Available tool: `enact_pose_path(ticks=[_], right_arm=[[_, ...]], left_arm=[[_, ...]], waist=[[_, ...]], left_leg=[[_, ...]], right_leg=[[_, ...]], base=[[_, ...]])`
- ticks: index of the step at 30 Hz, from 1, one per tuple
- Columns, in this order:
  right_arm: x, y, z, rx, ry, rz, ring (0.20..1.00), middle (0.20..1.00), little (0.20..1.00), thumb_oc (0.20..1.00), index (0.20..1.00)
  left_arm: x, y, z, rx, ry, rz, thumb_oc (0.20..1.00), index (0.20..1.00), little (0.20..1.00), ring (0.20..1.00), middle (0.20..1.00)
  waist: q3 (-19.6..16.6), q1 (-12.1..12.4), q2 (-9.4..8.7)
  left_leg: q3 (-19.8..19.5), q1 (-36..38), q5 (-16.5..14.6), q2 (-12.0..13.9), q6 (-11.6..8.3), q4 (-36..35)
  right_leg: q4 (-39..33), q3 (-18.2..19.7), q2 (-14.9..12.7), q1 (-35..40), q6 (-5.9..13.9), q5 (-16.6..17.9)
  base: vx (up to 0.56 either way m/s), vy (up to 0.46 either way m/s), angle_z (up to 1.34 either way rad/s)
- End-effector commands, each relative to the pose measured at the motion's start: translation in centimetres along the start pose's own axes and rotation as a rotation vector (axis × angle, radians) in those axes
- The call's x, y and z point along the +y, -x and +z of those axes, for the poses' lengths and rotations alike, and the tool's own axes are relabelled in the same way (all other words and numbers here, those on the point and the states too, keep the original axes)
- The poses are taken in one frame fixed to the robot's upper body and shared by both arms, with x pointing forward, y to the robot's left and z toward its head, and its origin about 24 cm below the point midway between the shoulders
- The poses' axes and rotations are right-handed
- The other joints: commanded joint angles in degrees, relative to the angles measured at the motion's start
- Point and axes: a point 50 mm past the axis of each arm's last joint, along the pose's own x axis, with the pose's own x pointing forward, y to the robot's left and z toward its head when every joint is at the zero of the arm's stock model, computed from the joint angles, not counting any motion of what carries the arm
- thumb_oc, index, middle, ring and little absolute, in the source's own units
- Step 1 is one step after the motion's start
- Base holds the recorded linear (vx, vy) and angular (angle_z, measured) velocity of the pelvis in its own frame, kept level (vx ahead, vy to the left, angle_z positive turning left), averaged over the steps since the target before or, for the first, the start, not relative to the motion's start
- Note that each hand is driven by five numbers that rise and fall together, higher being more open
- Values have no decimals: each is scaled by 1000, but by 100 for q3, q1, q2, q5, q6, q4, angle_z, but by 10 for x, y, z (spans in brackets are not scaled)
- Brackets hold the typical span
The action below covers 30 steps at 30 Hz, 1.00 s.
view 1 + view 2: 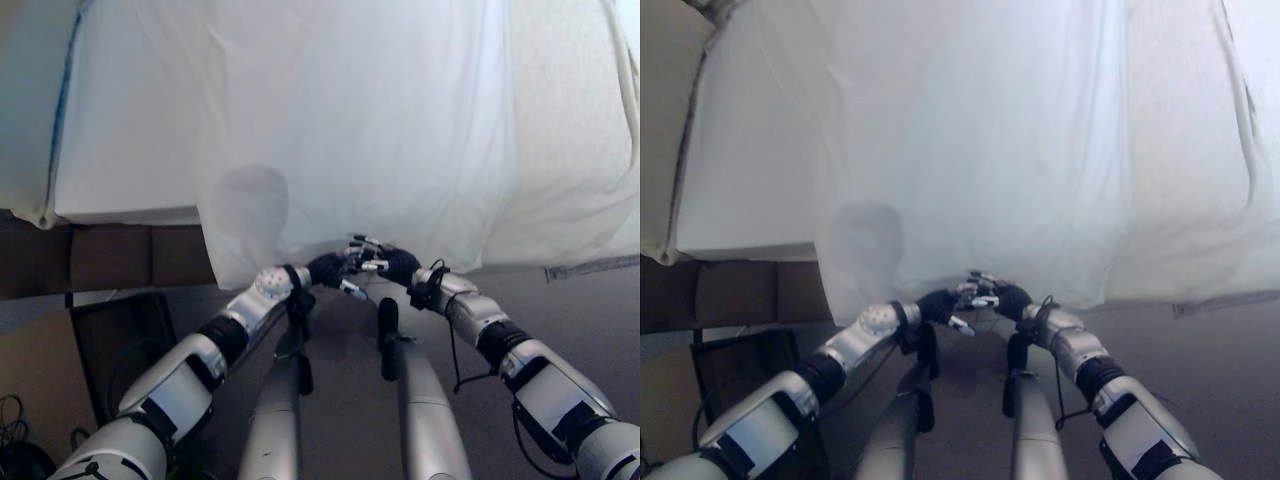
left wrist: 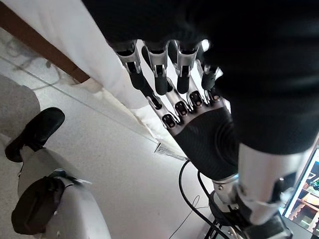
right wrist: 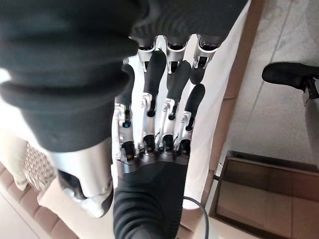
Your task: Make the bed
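Both hands meet at the low middle of the head views, just under the hanging hem of the white sheet (image 1: 340,130). In its own wrist view the left hand (image 2: 164,74) has its fingers out straight, laid tip to knuckle over the fingers of the right hand (image 3: 169,79), which are straight as well; neither hand holds any cloth. The two sets of fingers overlap and touch, back against front.

That sheet covers the bed (image 1: 120,200) from the near edge to the far end of the view, its long axis running away from the robot. It is thin, plain white and faintly creased, with long soft folds running the same way. Its near end droops over the mattress edge in a loose flap towards the grey floor (image 1: 590,310), higher in the middle than at the sides. At the left a pale corner of bedding with a blue seam (image 1: 62,110) hangs over a dark brown bed frame (image 1: 110,255).
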Motion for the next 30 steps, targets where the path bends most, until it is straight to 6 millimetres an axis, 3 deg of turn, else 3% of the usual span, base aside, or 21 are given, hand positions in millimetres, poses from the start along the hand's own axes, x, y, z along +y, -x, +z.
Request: enact_pose_path(ticks=[1,3,7,8,11,15,18,24,30], right_arm=[[-8,-1,34,-117,27,-37,1000,1000,1000,1000,1000],[-10,-2,41,-128,39,-53,1000,1000,1000,1000,1000],[-25,-4,70,-194,45,-190,1000,1000,1000,1000,1000],[-25,-4,70,-194,46,-190,1000,1000,1000,1000,1000],[-35,-2,88,-241,23,-291,1000,1000,1000,1000,1000],[-45,3,103,-288,-3,-382,1000,1000,1000,1000,1000],[-61,16,118,-366,-60,-527,1000,1000,1000,1000,1000],[-89,43,113,-329,-35,-736,1000,1000,1000,1000,1000],[-113,76,98,-298,-62,-903,1000,1000,1000,1000,1000]], left_arm=[[23,-2,25,-128,30,150,1000,1000,1000,1000,1000],[33,0,28,-123,13,207,1000,1000,1000,1000,1000],[76,17,32,-82,6,500,1000,1000,1000,1000,1000],[76,17,32,-82,5,501,1000,1000,1000,1000,1000],[104,35,38,-53,-72,728,1000,1000,1000,1000,1000],[120,49,42,-26,-105,832,1000,1000,1000,1000,1000],[137,71,37,10,-75,989,1000,1000,1000,1000,1000],[145,86,30,11,-14,1121,1000,1000,1000,1000,1000],[144,118,-10,126,37,1232,1000,1000,1000,1000,1000]], waist=[[-144,38,-34],[-146,36,-39],[-85,13,-125],[-86,14,-125],[-96,21,-176],[-127,18,-188],[-125,35,-195],[-165,57,-134],[-108,115,-59]], left_leg=[[236,-386,-836,2,6,1083],[232,-474,-845,5,3,1146],[219,-809,-1012,47,20,1578],[219,-818,-1016,49,20,1587],[233,-1059,-1119,57,17,1907],[234,-1151,-1114,57,18,1913],[251,-1188,-1155,71,10,1962],[228,-1073,-1030,48,-29,1641],[242,-541,-730,-55,-102,817]], right_leg=[[-912,44,21,-25,475,815],[-867,55,30,-102,465,802],[-452,71,50,-446,429,665],[-445,72,51,-454,429,662],[-230,71,37,-657,404,589],[-190,63,12,-777,411,585],[-175,44,27,-788,398,533],[-423,-56,-14,-637,410,572],[-1096,-107,-43,-131,474,803]], base=[[-10,16,-3],[-10,13,-6],[-6,3,-2],[-1,3,-4],[9,12,-7],[4,1,-1],[0,0,0],[12,-23,1],[14,-4,5]])
